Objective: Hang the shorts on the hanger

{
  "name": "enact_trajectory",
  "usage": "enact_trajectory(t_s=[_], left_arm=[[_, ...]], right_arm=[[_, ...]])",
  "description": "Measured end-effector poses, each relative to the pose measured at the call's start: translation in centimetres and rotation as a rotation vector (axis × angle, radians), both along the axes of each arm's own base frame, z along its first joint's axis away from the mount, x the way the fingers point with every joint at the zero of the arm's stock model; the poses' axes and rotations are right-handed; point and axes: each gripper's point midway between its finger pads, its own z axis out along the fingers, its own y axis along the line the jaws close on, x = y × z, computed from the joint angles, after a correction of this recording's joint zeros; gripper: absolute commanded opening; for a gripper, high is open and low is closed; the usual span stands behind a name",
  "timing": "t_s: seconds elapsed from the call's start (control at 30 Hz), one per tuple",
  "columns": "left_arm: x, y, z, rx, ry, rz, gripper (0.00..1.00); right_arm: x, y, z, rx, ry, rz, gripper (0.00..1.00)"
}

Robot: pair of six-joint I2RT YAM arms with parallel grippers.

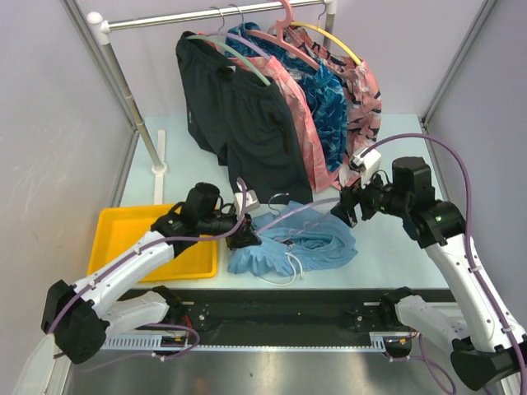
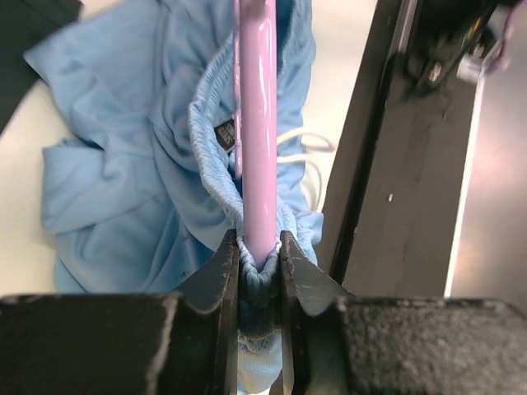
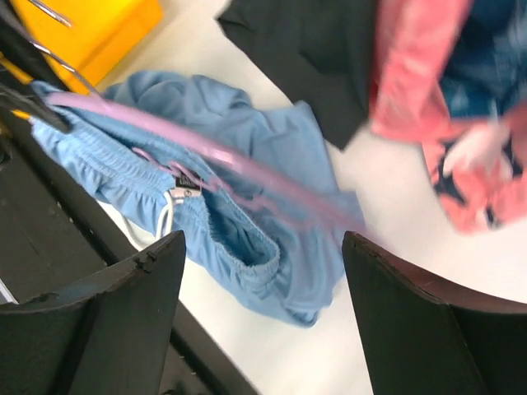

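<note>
The light blue shorts point(image 1: 300, 243) lie bunched on the table near the front edge. The lavender hanger point(image 1: 306, 211) lies slanted over them, its metal hook point(image 1: 277, 197) pointing back. My left gripper point(image 1: 244, 235) is shut on the hanger's left end together with the gathered waistband. In the left wrist view the hanger bar point(image 2: 254, 123) runs up from the left gripper point(image 2: 259, 257) over the shorts point(image 2: 115, 164). My right gripper point(image 1: 346, 206) is open at the hanger's right end. In the right wrist view this gripper point(image 3: 263, 240) hangs above the shorts point(image 3: 272, 156) and the blurred hanger point(image 3: 140, 119), holding nothing.
A yellow tray point(image 1: 123, 234) sits at the front left. Black shorts point(image 1: 239, 123), pink and blue patterned garments point(image 1: 329, 99) hang from a rail point(image 1: 206, 15) at the back. A white upright post point(image 1: 136, 115) stands at the left. A black strip point(image 1: 288, 306) runs along the table's near edge.
</note>
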Motion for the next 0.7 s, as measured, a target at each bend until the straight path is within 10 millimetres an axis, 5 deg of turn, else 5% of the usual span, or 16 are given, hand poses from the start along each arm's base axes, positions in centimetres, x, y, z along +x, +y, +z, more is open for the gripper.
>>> enact_trajectory(t_s=[0.23,0.5,0.7], left_arm=[[2.2,-0.1,1.6,-0.092,0.059,0.108,0.0],[2.4,-0.1,1.6,-0.109,0.097,0.141,0.0],[2.6,0.0,1.1,-0.108,0.12,0.174,0.0]], right_arm=[[0.6,-1.3,-4.3,-0.016,0.199,-0.133,0.74],[0.0,-2.3,-11.1,-0.2,0.29,-0.192,0.73],[-0.3,-0.5,-13.9,-0.278,0.272,-0.179,0.69]])
